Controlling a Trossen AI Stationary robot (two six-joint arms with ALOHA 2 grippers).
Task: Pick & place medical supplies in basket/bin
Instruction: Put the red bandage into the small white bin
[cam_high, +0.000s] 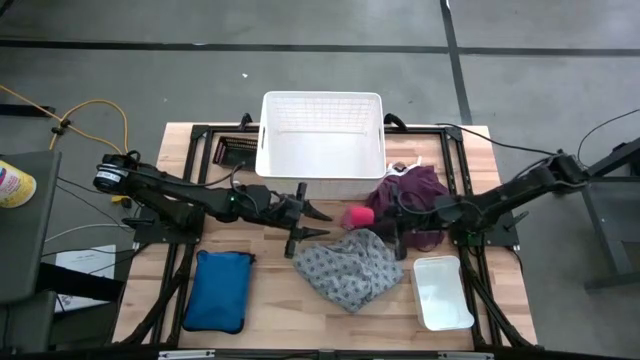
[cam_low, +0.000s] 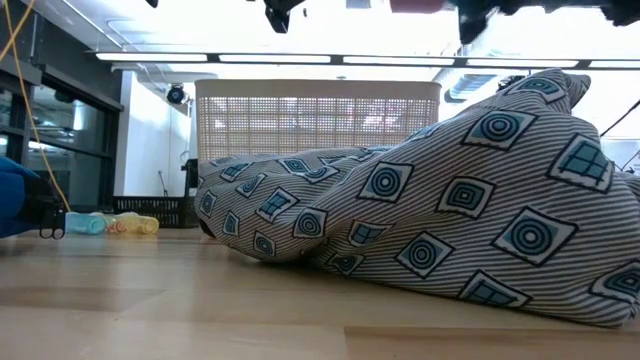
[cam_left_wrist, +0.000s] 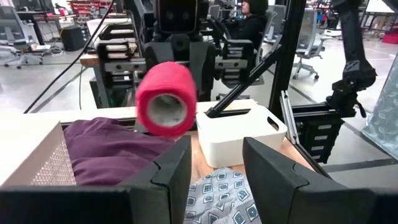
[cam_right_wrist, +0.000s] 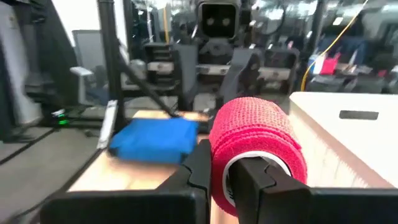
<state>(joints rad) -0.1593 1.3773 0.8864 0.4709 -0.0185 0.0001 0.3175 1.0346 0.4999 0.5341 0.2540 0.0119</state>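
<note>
Right claw (cam_right_wrist: 217, 177) grips the pink tape roll (cam_right_wrist: 255, 149) — left claw (cam_high: 318, 222) gapes.

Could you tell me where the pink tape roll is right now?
The right pincer holds the pink tape roll at table centre, between purple cloth and grey patterned cloth.

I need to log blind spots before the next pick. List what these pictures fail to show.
- Small black block: found in no view.
- Table behind the grey patterned cloth: the cloth fills the low view.
- Purple cloth: partly covered by the right gripper in the high view.
- Pink tape roll: its far end faces away in the right wrist view.
</note>
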